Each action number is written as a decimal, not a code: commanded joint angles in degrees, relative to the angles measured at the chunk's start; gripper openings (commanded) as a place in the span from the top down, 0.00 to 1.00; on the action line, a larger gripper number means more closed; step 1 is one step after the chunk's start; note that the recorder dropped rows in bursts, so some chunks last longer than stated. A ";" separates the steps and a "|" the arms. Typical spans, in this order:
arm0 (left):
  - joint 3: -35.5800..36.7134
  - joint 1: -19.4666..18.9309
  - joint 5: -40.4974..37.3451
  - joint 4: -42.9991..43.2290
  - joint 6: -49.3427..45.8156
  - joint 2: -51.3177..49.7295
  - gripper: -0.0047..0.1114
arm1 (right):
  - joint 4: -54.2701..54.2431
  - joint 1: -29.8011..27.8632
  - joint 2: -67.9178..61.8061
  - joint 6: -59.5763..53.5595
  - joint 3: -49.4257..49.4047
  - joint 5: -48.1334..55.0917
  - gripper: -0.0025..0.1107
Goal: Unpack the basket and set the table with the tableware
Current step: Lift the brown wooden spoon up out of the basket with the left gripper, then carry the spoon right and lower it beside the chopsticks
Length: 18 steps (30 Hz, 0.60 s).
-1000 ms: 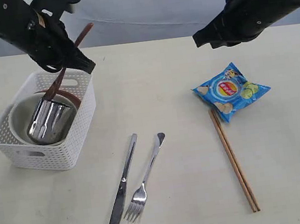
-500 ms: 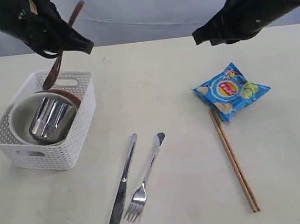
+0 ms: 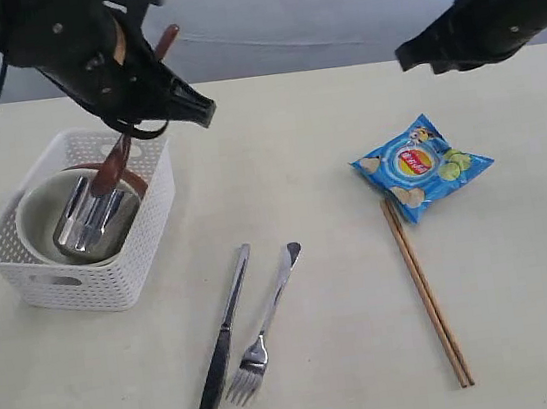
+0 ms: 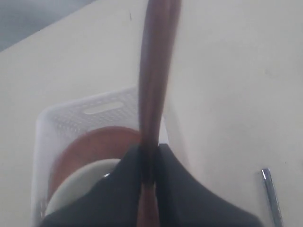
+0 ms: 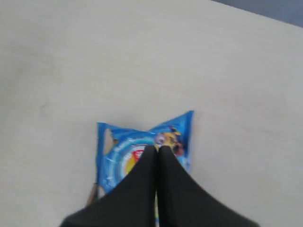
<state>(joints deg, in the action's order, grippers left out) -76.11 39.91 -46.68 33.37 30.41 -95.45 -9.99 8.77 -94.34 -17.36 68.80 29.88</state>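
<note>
The white basket stands at the left of the table. It holds the cream bowl, the steel cup lying in the bowl, and the reddish-brown plate behind them. My left gripper hovers above the basket's far right corner, shut on the dark red spoon, which hangs tilted in the air. Between the closed jaws the spoon points away from the camera. Knife, fork and chopsticks lie on the table. My right gripper is shut and empty, high above the table.
A blue chip bag lies at the right, touching the far end of the chopsticks and directly below the right gripper. The knife and fork lie side by side near the front middle. The right arm hangs at the upper right.
The left gripper has raised the spoon a little and carried it slightly rightward. The right arm has drawn back to the right and slightly up.
</note>
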 commanded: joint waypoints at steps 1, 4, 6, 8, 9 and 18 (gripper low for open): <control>0.37 8.06 -5.94 6.30 13.84 0.40 0.96 | 0.98 -7.12 -0.16 4.79 -0.25 2.13 0.98; 0.37 13.79 -5.38 7.04 19.29 -0.35 0.96 | 0.55 -10.55 -0.16 5.83 -0.25 4.13 0.98; 0.37 17.16 -4.71 7.27 23.13 -1.45 0.96 | -0.46 -11.56 -0.16 5.83 -0.25 5.08 0.98; 0.37 19.97 -3.74 7.49 25.76 -2.94 0.96 | -0.45 -11.86 -0.16 5.83 -0.25 5.59 0.98; 0.37 21.49 -2.94 7.51 27.49 -4.14 0.96 | -0.45 -11.86 -0.16 5.83 -0.25 5.88 0.98; -5.23 28.21 -4.95 9.79 39.57 -15.63 0.96 | -1.17 -11.86 -0.16 5.83 -0.25 6.76 0.98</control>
<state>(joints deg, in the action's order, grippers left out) -78.19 67.46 -49.84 42.45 66.57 -108.98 -10.91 -2.67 -94.34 -11.70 68.80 36.44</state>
